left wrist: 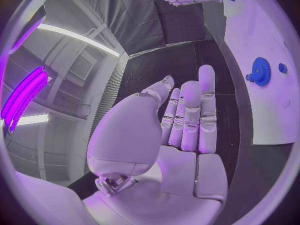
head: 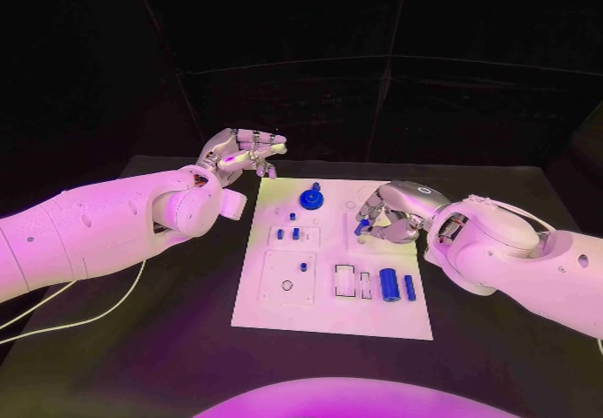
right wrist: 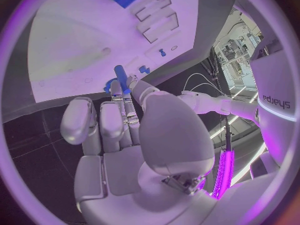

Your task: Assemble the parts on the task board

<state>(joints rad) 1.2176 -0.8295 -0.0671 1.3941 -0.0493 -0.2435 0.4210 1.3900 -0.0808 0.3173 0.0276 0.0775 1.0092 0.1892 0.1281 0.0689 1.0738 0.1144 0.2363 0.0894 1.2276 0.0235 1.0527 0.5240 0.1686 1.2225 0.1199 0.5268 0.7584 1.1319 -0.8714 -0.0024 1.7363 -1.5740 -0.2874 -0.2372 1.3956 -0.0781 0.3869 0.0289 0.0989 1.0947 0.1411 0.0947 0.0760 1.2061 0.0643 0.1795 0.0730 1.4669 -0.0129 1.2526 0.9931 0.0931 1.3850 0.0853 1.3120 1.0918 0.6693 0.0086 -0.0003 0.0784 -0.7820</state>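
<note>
The white task board (head: 377, 318) lies in the middle of the black table. My right hand (head: 392, 214) hovers over its far right part and pinches a small blue peg (head: 362, 226) (right wrist: 120, 76) between thumb and fingertips. A blue gear (head: 312, 200) (left wrist: 260, 71) sits near the board's far edge. Short blue pegs (head: 295, 232) stand left of centre, and two blue cylinders (head: 398, 286) lie near the right edge beside rectangular slots (head: 343, 279). My left hand (head: 241, 155) (left wrist: 187, 117) is raised off the board's far left corner, fingers stretched out, holding nothing.
A white cable (head: 101, 313) trails over the table on the left, under my left arm. Bare black tabletop (head: 503, 357) surrounds the board. A dark curtain closes off the back.
</note>
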